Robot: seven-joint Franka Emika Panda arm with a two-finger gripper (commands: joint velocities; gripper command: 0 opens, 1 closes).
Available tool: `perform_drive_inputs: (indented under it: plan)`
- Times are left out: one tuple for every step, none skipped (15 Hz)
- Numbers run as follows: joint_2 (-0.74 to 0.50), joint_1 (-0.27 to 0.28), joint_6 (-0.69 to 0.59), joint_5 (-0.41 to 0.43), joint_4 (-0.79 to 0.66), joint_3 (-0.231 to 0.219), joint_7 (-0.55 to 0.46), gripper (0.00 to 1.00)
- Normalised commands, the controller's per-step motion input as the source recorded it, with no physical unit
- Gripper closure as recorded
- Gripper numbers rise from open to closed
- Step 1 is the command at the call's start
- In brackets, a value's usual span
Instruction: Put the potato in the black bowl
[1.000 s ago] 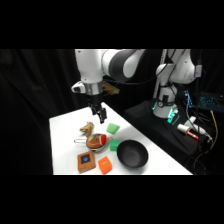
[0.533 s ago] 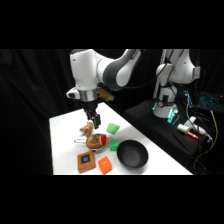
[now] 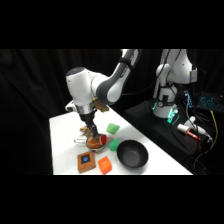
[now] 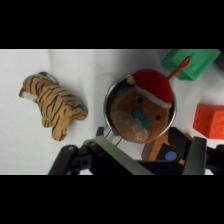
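So the potato (image 4: 141, 115) sits in the silver pan (image 4: 111, 100), black bowl (image 3: 132, 153) at about 4 o'clock. Gripper (image 3: 90, 131) hovers right above; it's open and empty. An off-center pinch might tip the pan.

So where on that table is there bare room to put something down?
Bare table runs along the picture's left side, beside the silver pan; another strip lies between the green block and the right edge. The front is crowded: black bowl, orange cube and a brown tile sit close together.
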Motion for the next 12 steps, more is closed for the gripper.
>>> perform_drive_inputs:
  plan:
    - [0.30,-0.069,0.05,0.203,0.29,0.083,-0.07,0.00]
    - [0.28,-0.068,0.05,0.201,0.28,0.093,-0.08,0.00]
    - [0.26,-0.066,0.05,0.192,0.26,0.097,-0.08,0.00]
    - [0.25,-0.067,0.05,0.181,0.25,0.100,-0.09,0.00]
    - [0.24,-0.070,0.06,0.170,0.24,0.097,-0.09,0.00]
    - [0.22,-0.076,0.06,0.162,0.22,0.093,-0.10,0.00]
    - [0.21,-0.086,0.06,0.159,0.20,0.089,-0.10,0.00]
    - [0.18,-0.087,0.07,0.143,0.18,0.079,-0.10,0.16]
    - [0.15,-0.089,0.08,0.132,0.15,0.077,-0.10,0.26]
    - [0.11,-0.080,0.07,0.113,0.12,0.064,-0.09,0.35]
    - [0.06,-0.066,0.07,0.088,0.09,0.049,-0.08,0.43]
    - [-0.01,-0.044,0.07,0.052,0.03,0.027,-0.07,0.52]
